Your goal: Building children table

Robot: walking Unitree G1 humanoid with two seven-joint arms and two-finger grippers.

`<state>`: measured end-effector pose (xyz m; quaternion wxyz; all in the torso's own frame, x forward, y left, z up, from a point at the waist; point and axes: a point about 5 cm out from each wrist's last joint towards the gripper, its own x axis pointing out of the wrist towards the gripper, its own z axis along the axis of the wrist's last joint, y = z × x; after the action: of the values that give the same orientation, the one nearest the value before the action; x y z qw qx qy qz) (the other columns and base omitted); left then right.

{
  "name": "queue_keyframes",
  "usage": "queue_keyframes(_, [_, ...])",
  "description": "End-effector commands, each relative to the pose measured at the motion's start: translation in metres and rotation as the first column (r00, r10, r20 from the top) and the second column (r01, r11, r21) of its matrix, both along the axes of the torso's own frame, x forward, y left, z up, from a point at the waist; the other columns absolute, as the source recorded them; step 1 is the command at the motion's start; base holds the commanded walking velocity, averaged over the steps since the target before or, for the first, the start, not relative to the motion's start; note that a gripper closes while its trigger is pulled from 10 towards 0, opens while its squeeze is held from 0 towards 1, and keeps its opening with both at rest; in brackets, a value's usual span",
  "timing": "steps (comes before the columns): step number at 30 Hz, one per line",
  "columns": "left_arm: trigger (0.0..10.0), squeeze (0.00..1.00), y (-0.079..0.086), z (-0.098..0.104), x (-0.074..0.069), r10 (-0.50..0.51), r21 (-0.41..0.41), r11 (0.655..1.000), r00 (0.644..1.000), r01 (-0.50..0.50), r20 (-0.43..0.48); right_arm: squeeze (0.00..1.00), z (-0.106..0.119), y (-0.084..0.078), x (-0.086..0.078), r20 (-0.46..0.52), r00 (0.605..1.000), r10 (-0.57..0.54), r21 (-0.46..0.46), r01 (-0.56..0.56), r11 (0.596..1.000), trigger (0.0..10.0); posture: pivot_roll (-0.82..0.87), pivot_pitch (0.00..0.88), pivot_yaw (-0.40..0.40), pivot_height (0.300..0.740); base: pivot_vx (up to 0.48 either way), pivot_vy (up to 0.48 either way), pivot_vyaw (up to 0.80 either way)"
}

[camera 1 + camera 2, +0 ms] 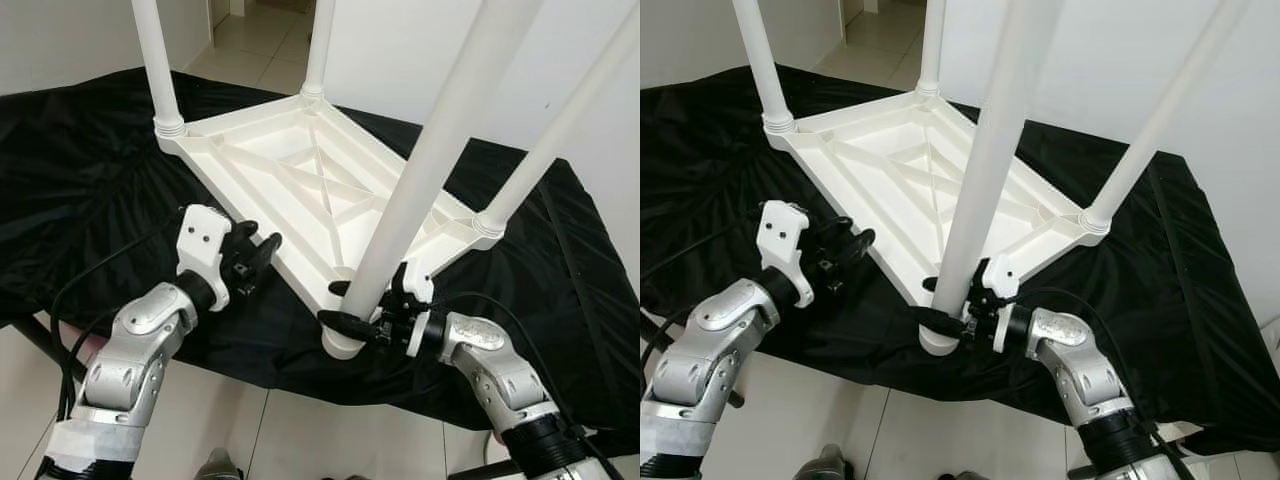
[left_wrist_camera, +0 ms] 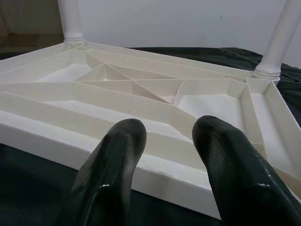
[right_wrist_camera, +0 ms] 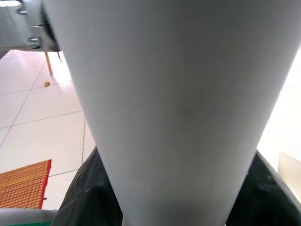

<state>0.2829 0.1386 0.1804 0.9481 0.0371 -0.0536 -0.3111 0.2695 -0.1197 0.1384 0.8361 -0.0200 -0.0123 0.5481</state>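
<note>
A big black wrinkly cloth (image 1: 90, 170) covers a low stand. Behind it is a plain white wall (image 1: 400, 50). The shiny pale tiled floor (image 1: 260, 40) runs through a doorway.

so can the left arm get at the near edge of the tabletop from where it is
Probably yes. The left gripper is open and aimed at the upturned tabletop, its rim just ahead of the jaws, nothing between them.

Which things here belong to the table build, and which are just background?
Part of the job:
upturned white tabletop
near leg, gripped by right gripper
three other legs
left gripper, open at the tabletop's edge

Background:
black cloth
tiled floor
</note>
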Motion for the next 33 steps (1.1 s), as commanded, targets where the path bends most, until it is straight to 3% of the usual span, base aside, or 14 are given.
queue_keyframes(1, [10.0,0.0,-0.004,-0.002,0.0,-0.015,0.009,1.0,1.0,0.015,0.002,0.0,0.001,-0.028,0.007,0.001,0.987,-0.158,-0.014,0.158,0.987,0.0,0.16,0.044,-0.089,0.74,0.0,0.0,0.0])
queue_keyframes(4, [10.0,0.0,-0.005,-0.002,0.0,-0.018,0.009,1.0,1.0,0.018,0.001,0.0,0.0,-0.036,0.007,0.002,0.983,-0.184,-0.025,0.184,0.983,0.0,0.16,0.044,-0.089,0.74,0.0,0.0,0.0])
queue_keyframes(8, [10.0,0.0,-0.006,-0.002,0.001,-0.03,0.01,0.999,1.0,0.03,0.001,0.0,0.0,-0.069,0.008,0.016,0.951,-0.308,-0.052,0.308,0.95,0.0,0.15,0.043,-0.078,0.74,0.0,0.0,0.0])
queue_keyframes(14, [10.0,0.0,-0.007,-0.001,0.003,-0.042,0.012,0.999,0.999,0.042,0.002,0.0,-0.003,-0.091,0.008,0.037,0.919,-0.392,-0.085,0.393,0.915,0.0,0.14,0.042,-0.07,0.74,0.0,0.0,0.0])
queue_keyframes(20, [10.0,0.0,-0.007,-0.001,0.002,-0.045,0.014,0.999,0.999,0.045,0.001,0.0,-0.006,-0.103,0.01,0.041,0.892,-0.449,-0.098,0.451,0.887,0.0,0.14,0.045,-0.066,0.74,0.0,0.0,0.0])
queue_keyframes(21, [10.0,0.0,-0.007,-0.001,0.002,-0.045,0.015,0.999,0.999,0.045,0.001,0.0,-0.007,-0.104,0.01,0.04,0.885,-0.464,-0.099,0.466,0.879,2.4,0.14,0.046,-0.066,0.74,0.0,0.0,0.0])
queue_keyframes(23, [10.0,0.0,-0.006,-0.001,0.002,-0.046,0.015,0.999,0.999,0.046,0.001,0.0,-0.007,-0.105,0.009,0.039,0.88,-0.473,-0.098,0.474,0.875,2.4,0.14,0.046,-0.066,0.74,0.0,0.0,0.0])
queue_keyframes(24, [10.0,0.0,-0.006,-0.001,0.001,-0.047,0.016,0.999,0.999,0.047,0.0,0.0,-0.008,-0.102,0.01,0.037,0.876,-0.481,-0.084,0.482,0.872,10.0,0.15,0.048,-0.067,0.74,0.0,0.0,0.0])
queue_keyframes(32, [10.0,0.0,-0.006,-0.001,0.0,-0.049,0.019,0.999,0.999,0.049,-0.003,0.0,-0.012,-0.087,0.01,0.024,0.854,-0.519,-0.033,0.52,0.854,10.0,0.15,0.055,-0.069,0.74,0.0,0.0,0.0])
queue_keyframes(33, [10.0,0.0,-0.006,-0.001,0.0,-0.048,0.019,0.999,0.999,0.049,-0.005,0.0,-0.015,-0.082,0.011,0.012,0.837,-0.548,-0.016,0.548,0.837,10.0,0.16,0.056,-0.069,0.74,0.0,0.0,0.0])
